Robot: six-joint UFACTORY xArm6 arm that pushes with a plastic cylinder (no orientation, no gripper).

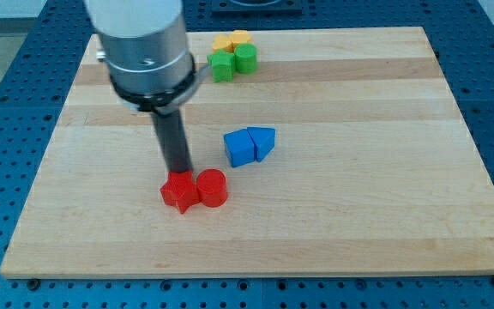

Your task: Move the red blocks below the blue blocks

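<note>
My tip [181, 174] touches the top edge of the red star [179, 192], which sits against the red cylinder [213, 188] at its 3 o'clock. My end effector is a bare rod, holding nothing. At 1 o'clock lie the blue cube [240, 148] and blue wedge [263, 142], touching. At the bench's [384, 215] 12 o'clock edge cluster green [233, 62] and yellow blocks [231, 40].

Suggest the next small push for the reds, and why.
Probably a short push toward the view's right. My tip sits at the top edge of the red star-shaped block, which touches the red cylinder on its right. Both reds already lie lower in the view than the blue cube and blue wedge, but left of them, so I'd first reposition to the star's left side.
</note>
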